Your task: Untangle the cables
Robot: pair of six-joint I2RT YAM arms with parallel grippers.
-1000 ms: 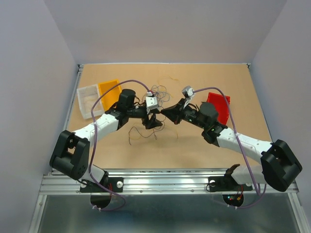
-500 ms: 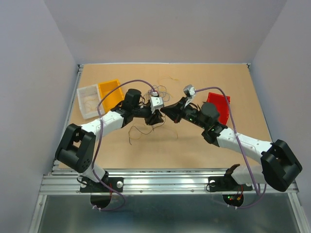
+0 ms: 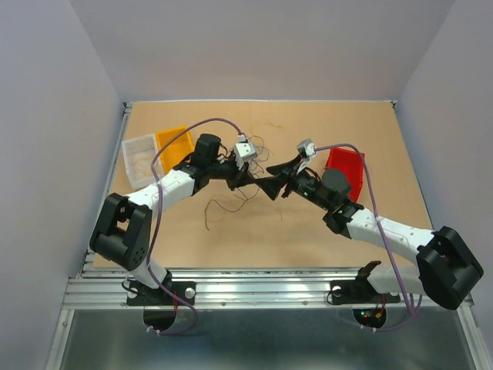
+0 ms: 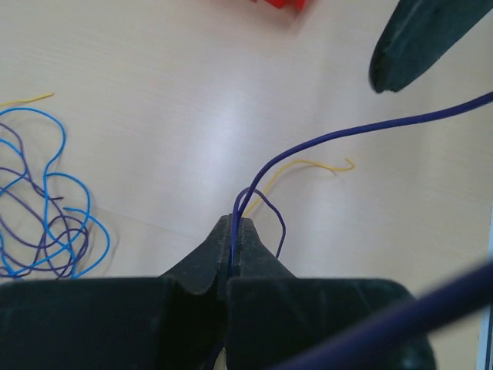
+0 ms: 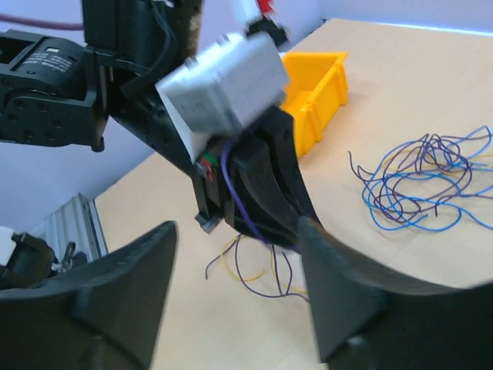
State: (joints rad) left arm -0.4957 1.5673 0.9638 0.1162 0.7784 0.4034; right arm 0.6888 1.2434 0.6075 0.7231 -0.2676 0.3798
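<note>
- The left pincer (image 4: 233, 225) is clamped tight on one dark purple strand (image 4: 400, 119), which rises from between the jaws and curves off sideways. A thin yellow strand (image 4: 308, 162) lies on the board just beyond.
- The right pincer (image 5: 235, 231) is spread wide and faces the left one closely, with nothing between its fingers (image 5: 108, 301).
- The rest of the cables (image 5: 420, 181), a loose knot of blue and purple loops, lie on the board beyond the pincers, between the yellow bin (image 5: 323, 89) and the red bin (image 3: 347, 166). A few strands trail nearer the arms' bases.
- Step, as I judge it: passing one freed strand from the right pincer to the left. Next, the left pincer likely needs to carry the strand away to the left.
- The surface is a tan board (image 3: 362, 123), with a clear bin (image 3: 139, 158) touching the yellow one. Plain pale walls enclose it.
</note>
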